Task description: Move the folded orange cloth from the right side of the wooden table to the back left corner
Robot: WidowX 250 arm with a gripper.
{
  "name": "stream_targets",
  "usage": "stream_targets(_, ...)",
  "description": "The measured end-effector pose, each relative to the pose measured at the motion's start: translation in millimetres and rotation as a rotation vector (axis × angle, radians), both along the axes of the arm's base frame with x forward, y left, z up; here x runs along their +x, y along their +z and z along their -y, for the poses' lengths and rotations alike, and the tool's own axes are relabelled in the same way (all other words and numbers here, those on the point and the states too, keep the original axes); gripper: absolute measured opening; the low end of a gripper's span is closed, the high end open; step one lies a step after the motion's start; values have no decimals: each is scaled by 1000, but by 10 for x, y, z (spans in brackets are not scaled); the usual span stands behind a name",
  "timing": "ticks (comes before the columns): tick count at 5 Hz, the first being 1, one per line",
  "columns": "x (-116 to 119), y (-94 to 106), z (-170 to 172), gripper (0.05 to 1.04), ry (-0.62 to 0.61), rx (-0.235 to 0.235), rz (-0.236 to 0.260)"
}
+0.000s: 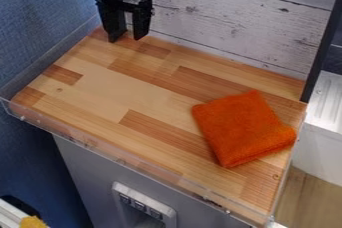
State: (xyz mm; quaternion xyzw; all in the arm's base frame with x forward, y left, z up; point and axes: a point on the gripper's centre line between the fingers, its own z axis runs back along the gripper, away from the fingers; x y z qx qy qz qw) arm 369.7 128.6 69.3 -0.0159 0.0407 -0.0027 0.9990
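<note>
The pincer (127, 38) hangs over the far left corner of the tabletop (100, 92), fingers apart, presumably to keep well clear of the orange cloth (242, 129), which lies near the right edge, apparently folded so it rests compact and flat

The open gripper (127, 39) hangs over the counter (97, 89). An orange cloth (242, 129) lies nearer the camera than its jaws.
</note>
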Motion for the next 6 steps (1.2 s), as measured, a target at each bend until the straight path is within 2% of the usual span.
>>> stream_targets(1, -102, -151, 155, 1000, -28, -11, -40)
stream_targets(2, -171, -65, 512, 997, -102, 1, 4)
stream_targets(4, -379, -119, 1268, 997, -219, 47, 85)
stream_targets(6, -605, -158, 1905, 999, -322, 53, 144)
